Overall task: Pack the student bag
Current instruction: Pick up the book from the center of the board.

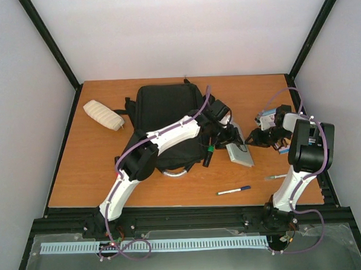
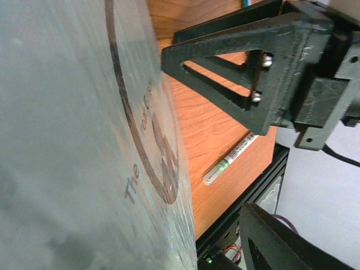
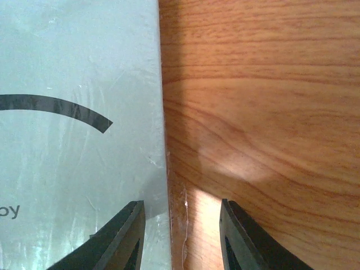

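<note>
The black student bag (image 1: 167, 108) lies at the table's middle, its silvery handle (image 1: 176, 171) toward me. A grey-green book (image 1: 242, 155) lies just right of it; it fills the left of the left wrist view (image 2: 73, 140) and of the right wrist view (image 3: 79, 112). My left gripper (image 1: 228, 134) reaches over the bag to the book's far-left end. Both of its fingers (image 2: 281, 242) show, standing apart from the book. My right gripper (image 1: 250, 141) is open and empty, low over the book's right edge (image 3: 180, 242), one finger above the cover, one above bare wood.
A cream pouch (image 1: 104, 115) lies left of the bag. A blue pen (image 1: 233, 190) and a clear pen (image 1: 276, 177) (image 2: 230, 160) lie near the front edge. A dark marker with a green band (image 1: 209, 154) lies by the bag. A coloured box (image 1: 269, 118) sits behind the right gripper.
</note>
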`<action>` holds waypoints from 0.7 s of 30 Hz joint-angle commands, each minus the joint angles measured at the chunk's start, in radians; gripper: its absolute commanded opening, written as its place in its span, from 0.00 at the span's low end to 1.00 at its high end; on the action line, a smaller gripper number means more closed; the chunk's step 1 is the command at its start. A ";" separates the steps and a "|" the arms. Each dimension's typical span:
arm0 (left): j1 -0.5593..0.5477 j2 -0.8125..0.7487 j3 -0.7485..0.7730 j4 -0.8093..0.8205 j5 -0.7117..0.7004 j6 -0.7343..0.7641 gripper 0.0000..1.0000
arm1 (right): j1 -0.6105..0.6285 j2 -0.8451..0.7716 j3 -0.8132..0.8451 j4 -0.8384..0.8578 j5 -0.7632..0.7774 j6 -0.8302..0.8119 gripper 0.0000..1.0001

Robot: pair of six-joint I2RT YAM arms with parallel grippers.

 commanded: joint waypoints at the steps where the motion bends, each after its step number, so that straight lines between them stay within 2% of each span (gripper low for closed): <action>1: -0.001 0.010 0.040 -0.024 -0.008 0.041 0.58 | 0.013 0.049 -0.045 -0.021 0.061 -0.006 0.38; 8: -0.001 0.006 0.017 -0.003 -0.011 0.029 0.37 | 0.012 0.046 -0.047 -0.021 0.062 -0.005 0.38; 21: 0.001 -0.025 -0.019 0.037 -0.033 0.001 0.08 | -0.004 0.021 -0.052 -0.023 0.048 -0.007 0.38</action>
